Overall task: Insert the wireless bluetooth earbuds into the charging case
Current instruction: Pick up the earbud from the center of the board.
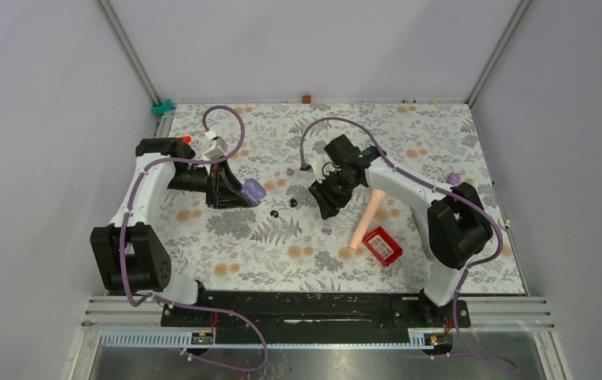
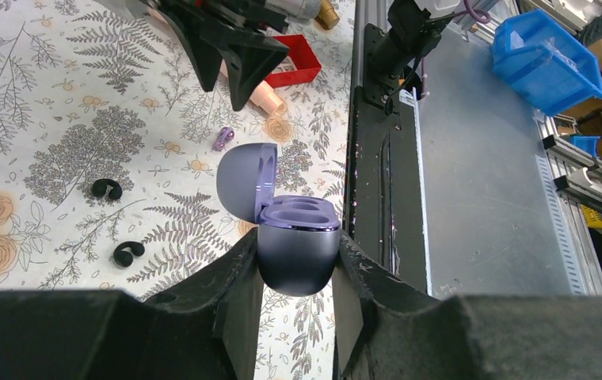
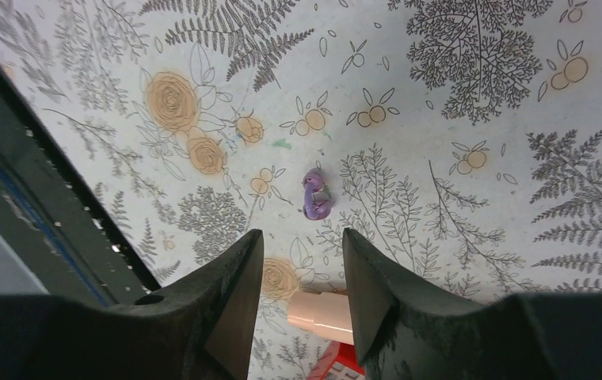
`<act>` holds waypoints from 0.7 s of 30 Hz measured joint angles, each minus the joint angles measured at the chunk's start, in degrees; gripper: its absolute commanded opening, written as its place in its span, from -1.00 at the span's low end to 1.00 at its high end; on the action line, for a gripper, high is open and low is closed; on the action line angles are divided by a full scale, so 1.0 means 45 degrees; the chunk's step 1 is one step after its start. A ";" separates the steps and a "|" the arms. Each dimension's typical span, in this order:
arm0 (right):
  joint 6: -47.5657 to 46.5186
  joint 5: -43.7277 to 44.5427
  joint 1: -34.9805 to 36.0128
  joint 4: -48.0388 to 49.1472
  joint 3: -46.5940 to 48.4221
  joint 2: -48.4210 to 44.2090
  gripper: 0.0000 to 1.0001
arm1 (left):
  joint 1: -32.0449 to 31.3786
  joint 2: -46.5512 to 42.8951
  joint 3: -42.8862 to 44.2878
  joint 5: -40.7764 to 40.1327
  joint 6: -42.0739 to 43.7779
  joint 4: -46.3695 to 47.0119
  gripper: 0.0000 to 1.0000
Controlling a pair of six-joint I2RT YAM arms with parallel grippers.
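The charging case [image 2: 298,253], a dark purple-grey oval with its lid flipped open and two hollow seats showing, is pinched between the fingers of my left gripper [image 2: 298,240], which is shut on it. From above, the case [image 1: 254,191] sits at the left gripper [image 1: 241,194], high over the floral mat. Two black earbuds [image 2: 106,188] [image 2: 127,252] lie loose on the mat, to the left of the case in the left wrist view; from above they [image 1: 274,214] [image 1: 293,203] lie between the two grippers. My right gripper [image 3: 302,237] hovers open above the mat with nothing between its fingers.
A pink cylinder [image 1: 367,218] lies just right of the right gripper [image 1: 329,198], with a red box [image 1: 382,245] at its near end. A small purple piece [image 3: 315,194] lies on the mat ahead of the right fingers. The black base rail [image 1: 306,305] runs along the near edge.
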 measured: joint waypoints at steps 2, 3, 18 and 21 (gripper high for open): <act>-0.0364 0.0389 0.0369 -0.0029 -0.0010 0.0015 -0.04 | -0.0034 0.0063 0.0000 0.0000 -0.0058 -0.0005 -1.00; -0.0515 0.0583 0.0525 -0.0034 -0.0010 0.0049 -0.04 | -0.0049 0.0078 0.0000 -0.0005 -0.0092 -0.0005 -1.00; -0.1472 0.1987 0.1103 -0.0277 0.0029 0.1307 -0.17 | -0.0068 0.0078 0.0010 -0.0092 -0.0165 -0.0010 -1.00; -0.1535 0.1987 0.1151 -0.0350 0.0044 0.1433 -0.17 | -0.0068 0.0078 0.0010 -0.0092 -0.0160 -0.0010 -1.00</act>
